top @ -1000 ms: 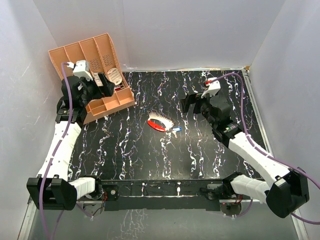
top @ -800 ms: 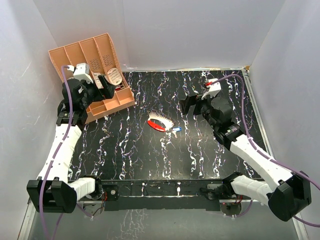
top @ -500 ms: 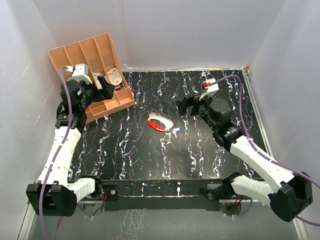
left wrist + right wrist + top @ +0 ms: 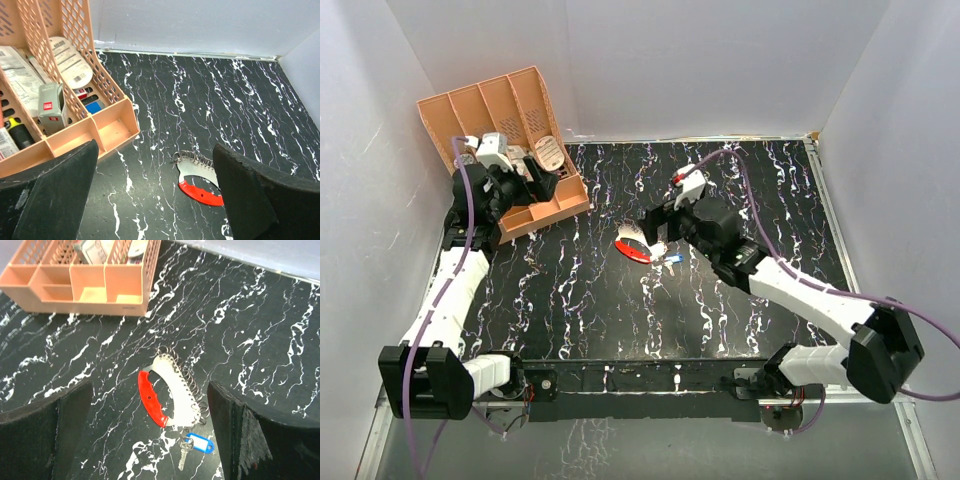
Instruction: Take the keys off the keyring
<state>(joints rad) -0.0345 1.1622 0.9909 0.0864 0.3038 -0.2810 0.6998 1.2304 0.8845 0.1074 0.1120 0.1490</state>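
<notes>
The keyring (image 4: 634, 248) is a red-and-white crescent fob with several silvery rings along its curved edge, lying flat on the black marbled table. It also shows in the left wrist view (image 4: 201, 181) and the right wrist view (image 4: 167, 392). One small silvery key (image 4: 184, 453) with a blue tag (image 4: 199, 444) lies at the fob's lower end, also seen from above (image 4: 672, 260). My right gripper (image 4: 654, 226) is open and hovers well above the table. My left gripper (image 4: 536, 177) is open and empty by the organizer (image 4: 155, 157).
An orange mesh desk organizer (image 4: 525, 110) with small items leans at the back left, and shows in both wrist views (image 4: 117, 132) (image 4: 90, 287). White walls enclose the table on three sides.
My right arm has swung left from the back right toward the keyring, still well above the table. My left gripper has shifted slightly right beside the organizer. The keyring and key have not moved.
</notes>
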